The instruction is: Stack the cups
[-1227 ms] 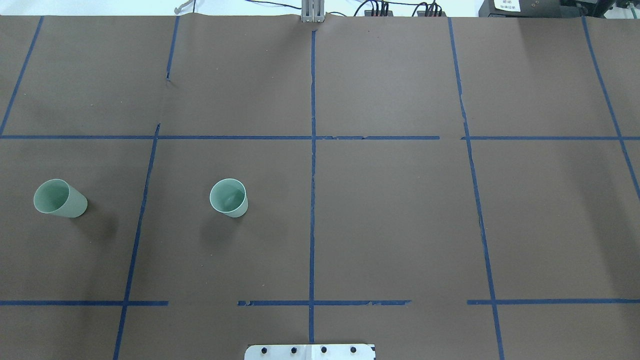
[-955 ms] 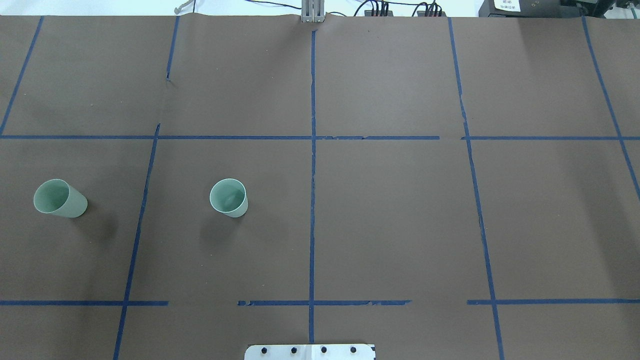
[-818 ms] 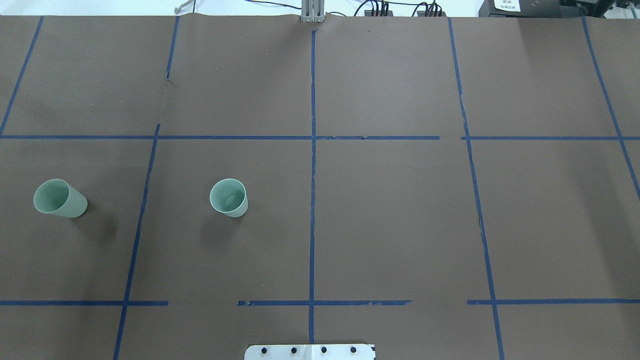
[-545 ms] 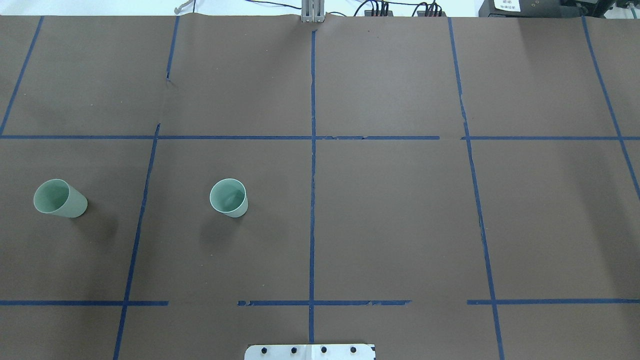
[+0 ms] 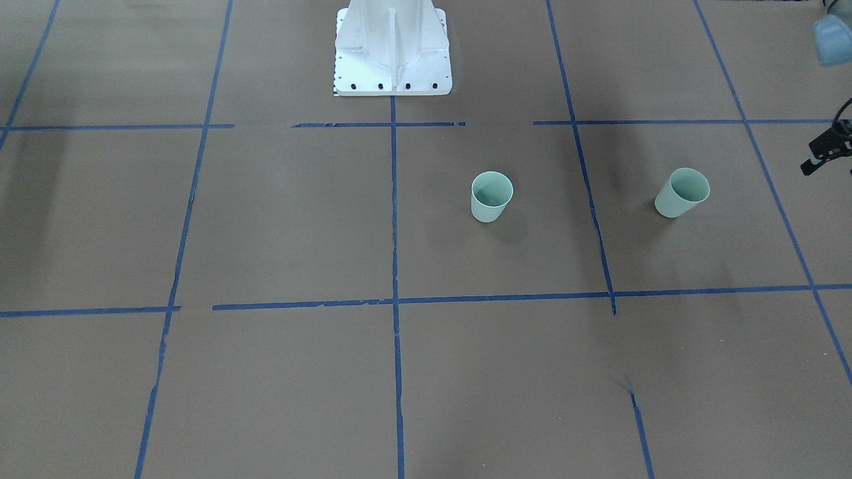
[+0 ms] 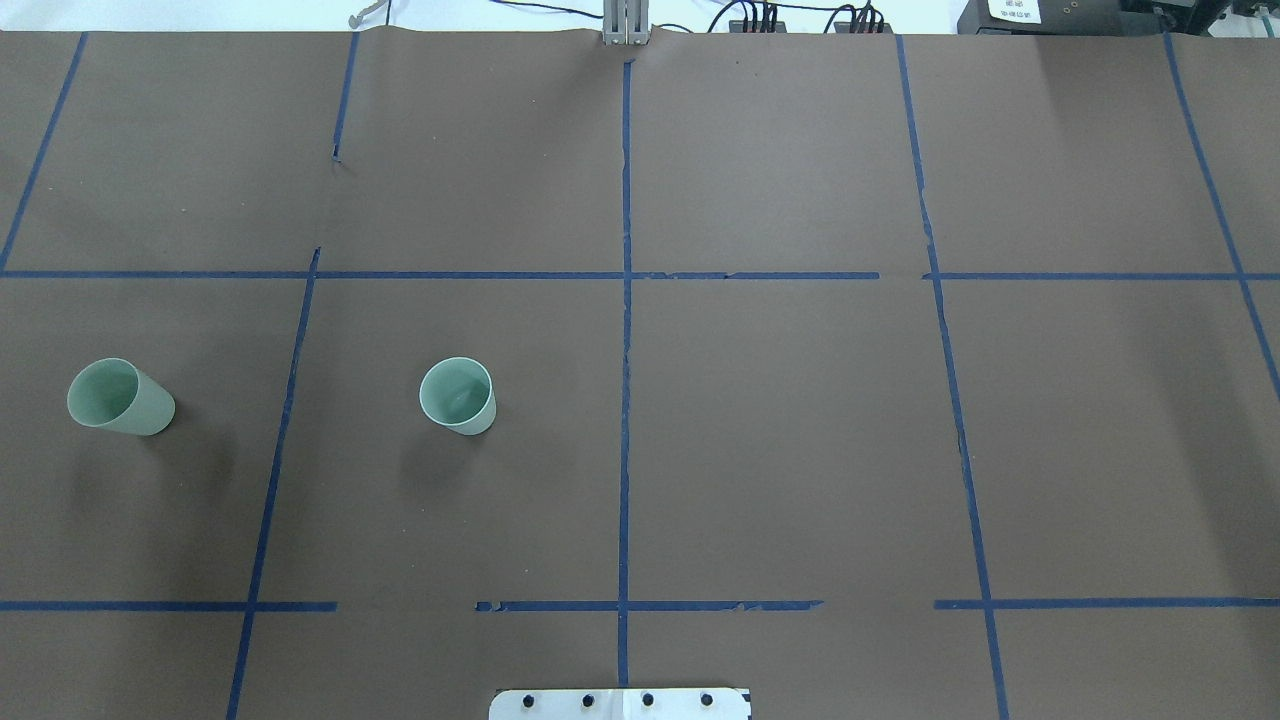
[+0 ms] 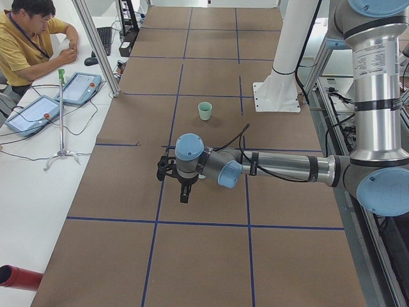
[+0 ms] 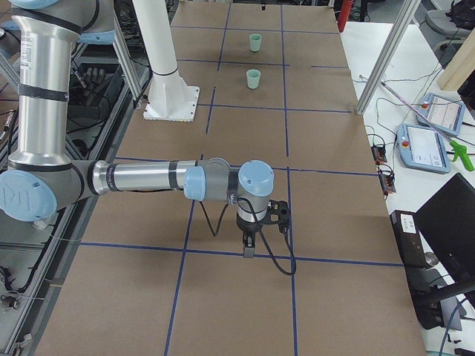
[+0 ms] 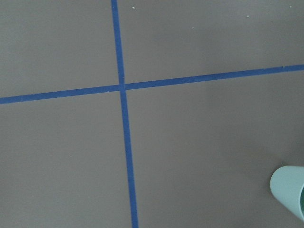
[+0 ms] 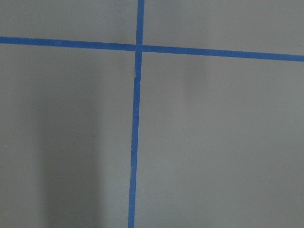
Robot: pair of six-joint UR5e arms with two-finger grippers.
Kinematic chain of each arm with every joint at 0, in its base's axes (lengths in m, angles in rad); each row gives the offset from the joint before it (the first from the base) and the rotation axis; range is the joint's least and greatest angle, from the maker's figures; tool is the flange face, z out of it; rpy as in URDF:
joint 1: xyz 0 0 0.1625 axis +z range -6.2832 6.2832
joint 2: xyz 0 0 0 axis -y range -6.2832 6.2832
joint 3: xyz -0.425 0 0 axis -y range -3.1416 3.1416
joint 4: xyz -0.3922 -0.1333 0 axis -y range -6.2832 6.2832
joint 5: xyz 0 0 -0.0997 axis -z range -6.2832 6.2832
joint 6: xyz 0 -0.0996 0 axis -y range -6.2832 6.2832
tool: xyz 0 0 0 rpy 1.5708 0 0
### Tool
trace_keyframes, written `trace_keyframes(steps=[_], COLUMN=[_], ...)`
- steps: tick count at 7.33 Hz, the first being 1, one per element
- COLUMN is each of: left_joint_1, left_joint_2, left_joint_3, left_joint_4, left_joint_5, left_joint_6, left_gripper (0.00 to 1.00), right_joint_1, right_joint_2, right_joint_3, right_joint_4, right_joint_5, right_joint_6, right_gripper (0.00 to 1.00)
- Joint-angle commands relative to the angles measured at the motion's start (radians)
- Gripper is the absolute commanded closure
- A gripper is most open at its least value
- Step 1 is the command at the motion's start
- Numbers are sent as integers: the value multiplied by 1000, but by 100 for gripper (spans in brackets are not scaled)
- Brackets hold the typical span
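- Two mint-green cups stand on the brown table [image 6: 800,450]. Their mouths face up, and they are not stacked.
- The side cup [image 6: 120,397] is far out on the robot's left side of the table.
- The middle cup [image 6: 458,395] is closer to the middle, but also on the robot's left half.
- The two cups are well apart, and a blue tape line [image 6: 283,420] runs between them.
- Nothing touches either cup.
- The left gripper [image 7: 184,197] hangs from the big near arm in the left side view and points down at the table. Its fingers are wide apart.
- The left wrist camera looks down on a cross of blue lines. A bit of the side cup peeks in at the bottom right corner.
- The right gripper [image 8: 247,251] also points down at the table, over on the other half and far from both cups. Its fingers are wide apart too.
- The robot's white base [image 5: 393,46] stands at the table's edge.
- A man in a yellow shirt [image 7: 29,29] sits beside the table.
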Motion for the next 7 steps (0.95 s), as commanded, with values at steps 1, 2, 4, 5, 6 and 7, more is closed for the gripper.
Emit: trace_keyframes(steps=[1,2,4,5,6,7], left_joint_1=[182,227,295,315,338,343], left_joint_2=[18,14,10,8,8,8], left_joint_3=[-5,-9,-8,-8,-5,-3], left_joint_4=[-221,-242,-253,-253,-253,-253], left_joint_5=[106,144,199,204,226,227], left_joint_6=[-355,-419,-479,-496,-507,-510], left_gripper=[0,0,0,1,5,40], right_joint_1=[1,0,1,1,1,1], right_joint_2=[-2,0,0,0,0,0], right_joint_3=[0,0,0,0,0,0], right_joint_4=[0,0,0,0,0,0], right_joint_5=[0,0,0,0,0,0], right_joint_6=[0,0,0,0,0,0], right_gripper=[0,0,0,0,0,0])
